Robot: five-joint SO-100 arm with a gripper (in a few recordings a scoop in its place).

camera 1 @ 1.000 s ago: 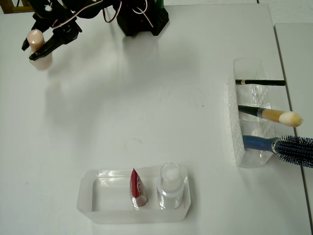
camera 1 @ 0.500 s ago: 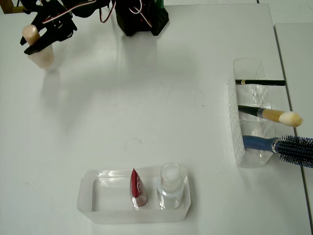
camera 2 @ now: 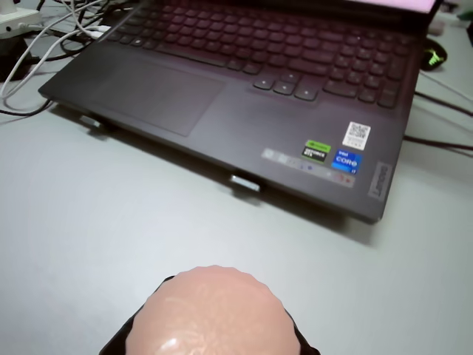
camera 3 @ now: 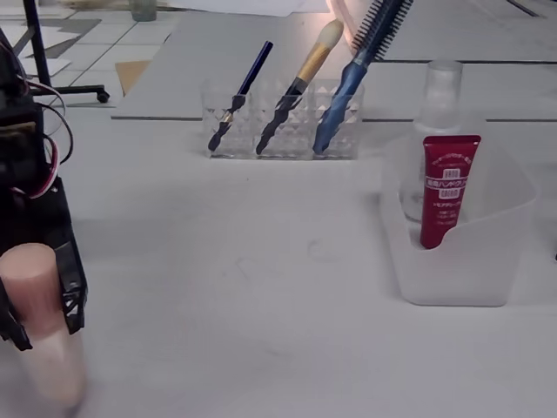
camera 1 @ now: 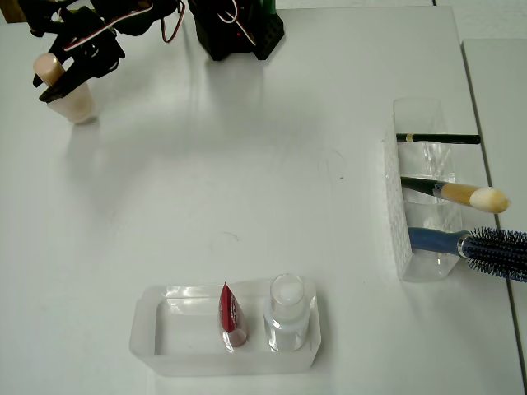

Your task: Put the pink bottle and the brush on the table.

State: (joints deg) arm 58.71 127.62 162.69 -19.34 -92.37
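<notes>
My gripper [camera 1: 64, 81] is shut on the pink bottle [camera 1: 76, 102] at the far left corner of the white table [camera 1: 247, 189] in the overhead view. In the fixed view the bottle [camera 3: 52, 366] stands upright with its base at or just above the tabletop, and the black fingers [camera 3: 70, 292] clasp it by the cap. The bottle's peach-pink cap [camera 2: 211, 314] is at the bottom of the wrist view. The brush [camera 1: 461, 196], with a golden ferrule and a cream tip, leans in the middle slot of a clear holder [camera 1: 397, 216] at the right, and it also shows in the fixed view [camera 3: 306, 71].
A thin black pencil [camera 1: 436, 138] and a blue hairbrush [camera 1: 482, 245] share the holder. A clear tray [camera 1: 165, 350] near the front edge holds a red tube [camera 1: 230, 317] and a clear bottle [camera 1: 286, 317]. The arm's base [camera 1: 239, 29] sits at the back. A laptop [camera 2: 244, 81] lies just past the bottle.
My gripper has carried the pink bottle a little further left, and over the last half second it has barely shifted. Nothing else moved.
</notes>
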